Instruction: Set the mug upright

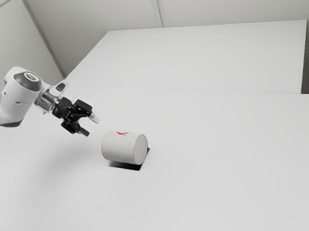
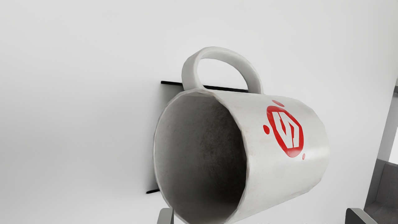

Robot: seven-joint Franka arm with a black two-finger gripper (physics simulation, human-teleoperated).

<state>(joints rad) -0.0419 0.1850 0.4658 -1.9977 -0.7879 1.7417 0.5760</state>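
White cylindrical mug [image 1: 119, 150], with a red emblem [image 2: 301, 133] printed on its wall, lies on its side on the smooth white table [image 1: 223, 194]. It is not upright: its flat, closed base [image 1: 141, 149] faces the exterior view's right, while its round open mouth [image 2: 202, 152] faces back toward the black two-finger gripper [image 1: 89, 125]. In the exterior view the hand hangs just beside the mouth end, toward the exterior view's left and a little higher in that view, with a gap between the fingertips and the mug. The two fingers stand wide apart and hold nothing. In the wrist view the mug lies ahead of the fingertips, its mouth turned to the camera so that the grey, shaded inside can be seen. The rim appears close to one finger [image 2: 165, 217], and the body slants away from it, across the space ahead of the fingers. The curved white handle [image 2: 189, 73] juts out from the mug's side, beyond the wall as seen from the fingertips. A dark shadow [image 1: 127, 166] lies on the table along the mug's underside.
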